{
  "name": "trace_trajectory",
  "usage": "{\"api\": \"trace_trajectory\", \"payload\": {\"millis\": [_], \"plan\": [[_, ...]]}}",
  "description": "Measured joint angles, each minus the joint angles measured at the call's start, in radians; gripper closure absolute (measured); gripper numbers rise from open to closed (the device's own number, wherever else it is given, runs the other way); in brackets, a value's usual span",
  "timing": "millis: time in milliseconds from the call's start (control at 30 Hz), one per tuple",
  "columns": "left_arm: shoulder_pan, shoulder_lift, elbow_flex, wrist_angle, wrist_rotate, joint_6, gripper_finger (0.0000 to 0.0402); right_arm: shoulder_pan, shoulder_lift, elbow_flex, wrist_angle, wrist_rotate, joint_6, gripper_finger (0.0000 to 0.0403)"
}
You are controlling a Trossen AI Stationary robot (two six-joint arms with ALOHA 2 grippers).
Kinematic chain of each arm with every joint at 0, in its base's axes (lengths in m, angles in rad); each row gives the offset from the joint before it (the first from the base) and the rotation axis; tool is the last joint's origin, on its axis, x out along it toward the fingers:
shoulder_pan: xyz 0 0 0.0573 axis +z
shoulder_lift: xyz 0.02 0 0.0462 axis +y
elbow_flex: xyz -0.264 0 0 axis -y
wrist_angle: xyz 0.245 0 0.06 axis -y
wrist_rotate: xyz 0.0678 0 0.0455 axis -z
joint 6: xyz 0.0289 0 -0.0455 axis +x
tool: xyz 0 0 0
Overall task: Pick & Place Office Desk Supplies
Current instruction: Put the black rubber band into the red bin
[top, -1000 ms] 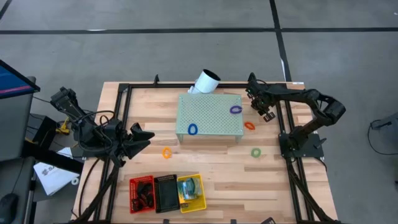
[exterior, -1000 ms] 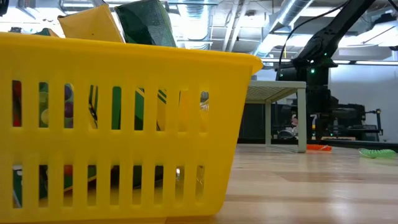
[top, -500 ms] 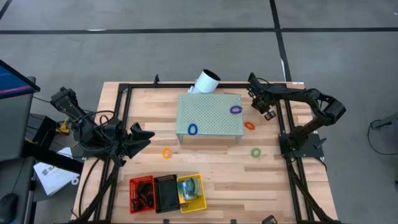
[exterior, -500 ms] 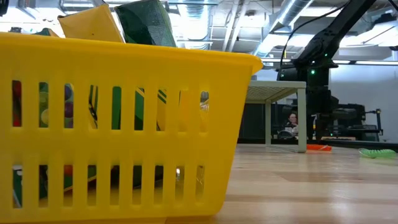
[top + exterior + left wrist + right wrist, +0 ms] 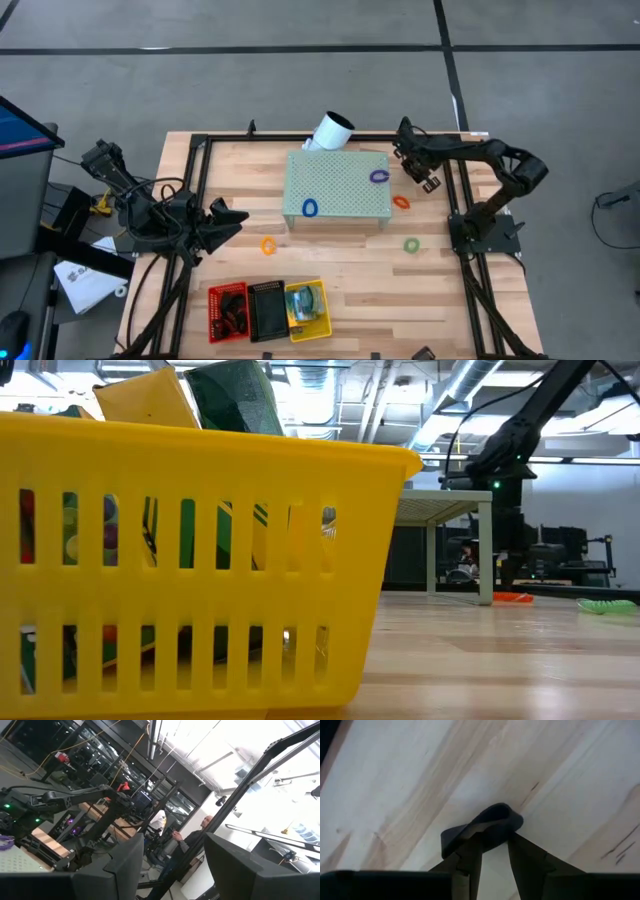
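Right jaws [image 5: 492, 851] stand part open at a black loop [image 5: 482, 827]; left jaws [image 5: 172, 865] stand parted, empty.

Yellow slotted basket [image 5: 200, 560], pale green perforated block [image 5: 337, 185], purple loop [image 5: 379, 177].

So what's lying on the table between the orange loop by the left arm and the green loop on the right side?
Only bare wood, in the high view: from the orange loop to the green loop nothing lies between.

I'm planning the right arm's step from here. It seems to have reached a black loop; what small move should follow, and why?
Probably closing the jaws on the loop. The right gripper is still part open at the black loop, which sits at the wood table beside the green block. Closing first would secure the loop before carrying it toward the yellow basket.
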Motion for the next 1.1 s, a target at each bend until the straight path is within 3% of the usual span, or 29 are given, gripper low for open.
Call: {"api": "trace_trajectory", "payload": {"millis": [367,600,733,1100], "plan": [[0.0,0.0,0.0,0.003,0.0,-0.008,0.0197,0.005,0.027,0.001,0.005,0.011,0.003,0.0313],[0.0,0.0,0.0,0.004,0.0,-0.008,0.0197,0.014,0.024,-0.002,0.006,0.034,0.007,0.0386],[0.0,0.0,0.0,0.004,0.001,-0.008,0.0197,0.033,0.023,-0.002,0.003,0.055,0.037,0.0394],[0.0,0.0,0.0,0.004,0.024,-0.004,0.0197,0.135,-0.123,-0.006,-0.021,0.168,0.137,0.0401]]}}
